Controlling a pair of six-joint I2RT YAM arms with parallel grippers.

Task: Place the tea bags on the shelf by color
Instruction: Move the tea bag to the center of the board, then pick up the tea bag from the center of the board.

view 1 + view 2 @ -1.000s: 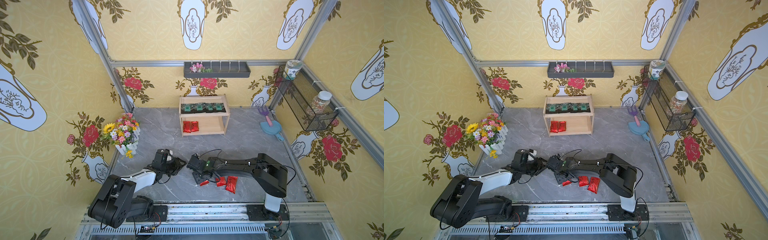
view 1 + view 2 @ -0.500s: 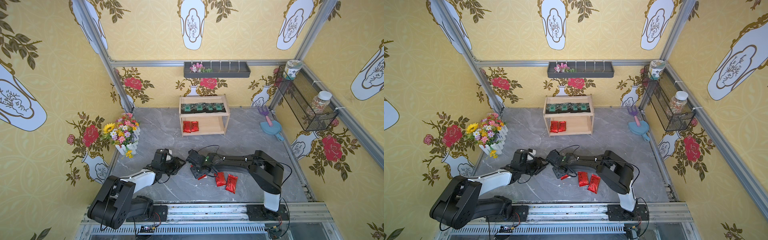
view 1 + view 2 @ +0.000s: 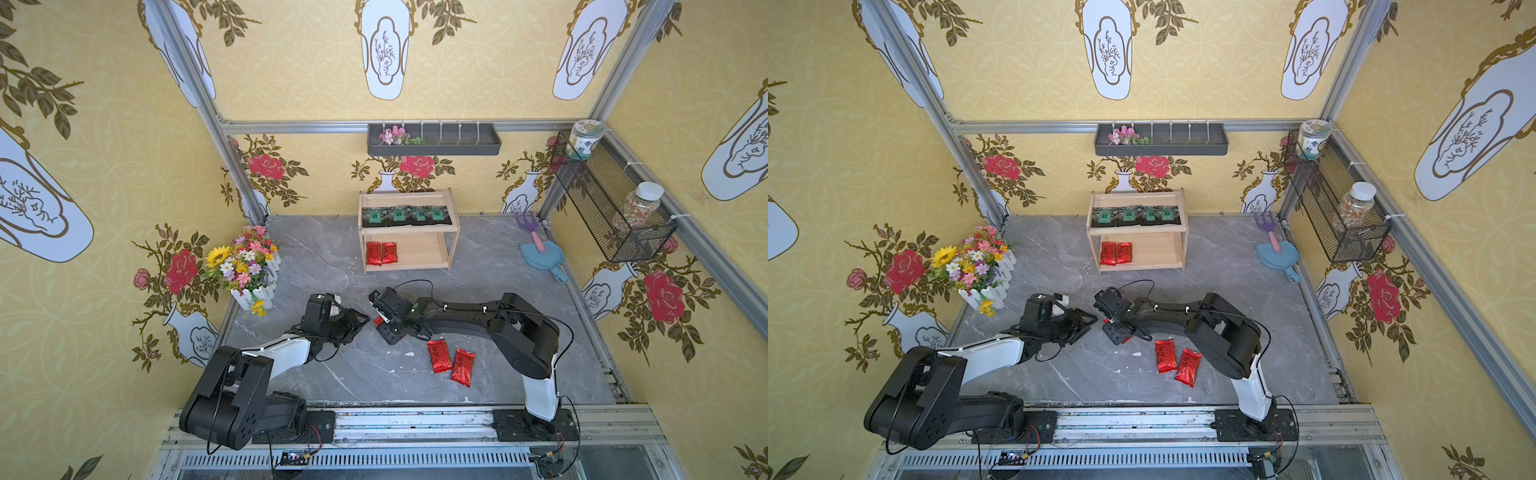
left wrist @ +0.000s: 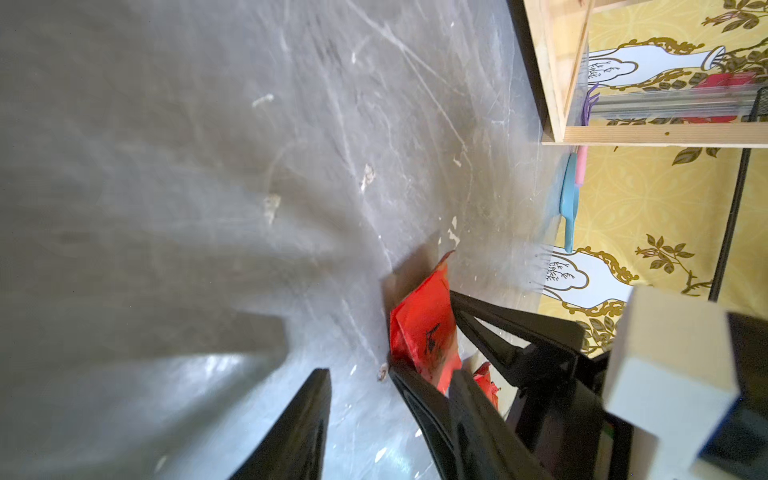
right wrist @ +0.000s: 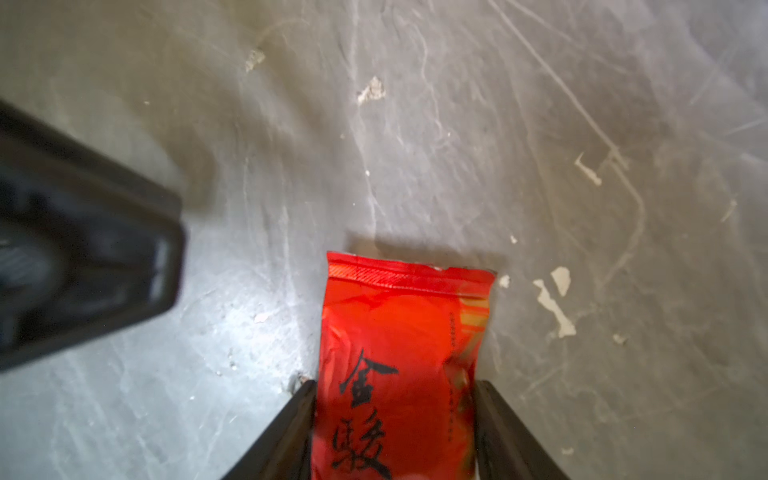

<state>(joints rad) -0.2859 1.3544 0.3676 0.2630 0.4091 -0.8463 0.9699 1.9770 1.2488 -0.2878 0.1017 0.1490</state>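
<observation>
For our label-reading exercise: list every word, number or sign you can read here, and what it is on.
"金骏": black script on the red packet.
Fine print beside it: too small to read.
Jar label, black sachets, other red packets: too small to read.

Left gripper gapes low, facing right gripper pinching a packet

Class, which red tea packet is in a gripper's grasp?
The red packet in the right gripper; the other four lie loose, on table or shelf.
</observation>
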